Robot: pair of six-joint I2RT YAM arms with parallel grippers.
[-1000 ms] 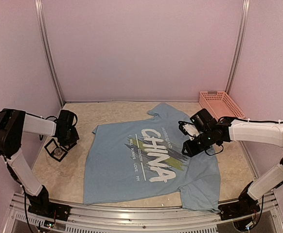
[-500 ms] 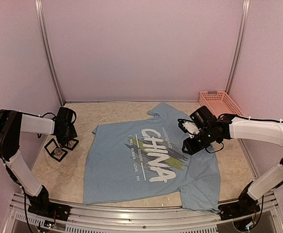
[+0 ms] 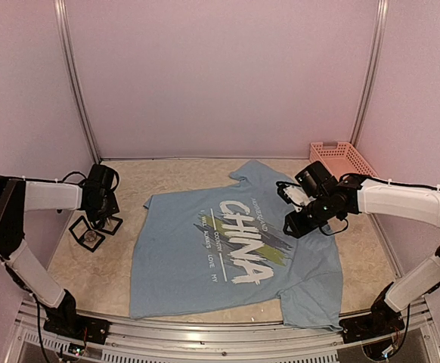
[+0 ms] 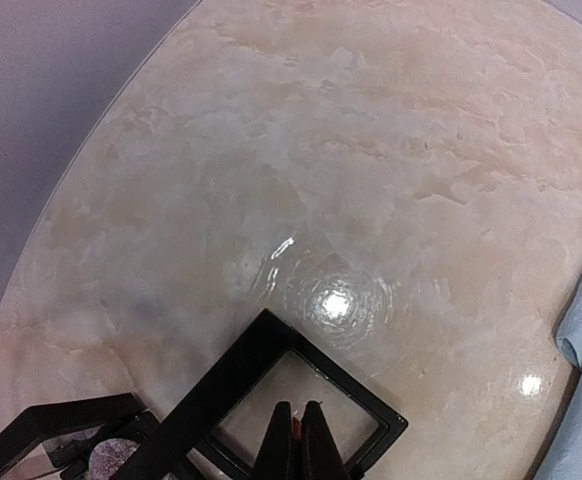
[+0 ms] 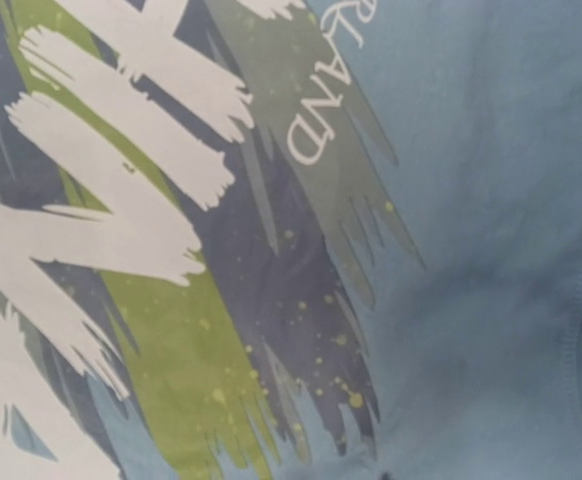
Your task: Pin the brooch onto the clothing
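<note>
Blue cotton covers the middle of the table (image 3: 99,276) in the top view: the T-shirt (image 3: 197,265) lies flat, print up. My left gripper (image 3: 103,217) hangs at the far left over an open black case (image 3: 80,227), well apart from the cloth. My right gripper (image 3: 290,225) hovers over the print's right end, and I cannot tell how its jaws stand.

From the left wrist, my fingers (image 4: 279,450) are pressed together over the case's windowed frame. I cannot say whether they pinch anything. A round speckled piece, which I take for the brooch (image 4: 106,455), sits in the neighbouring frame. I should open, shift onto it and grip its rim squarely.

The right wrist shows only print and smooth plain blue, a good patch to hold taut for pinning.
</note>
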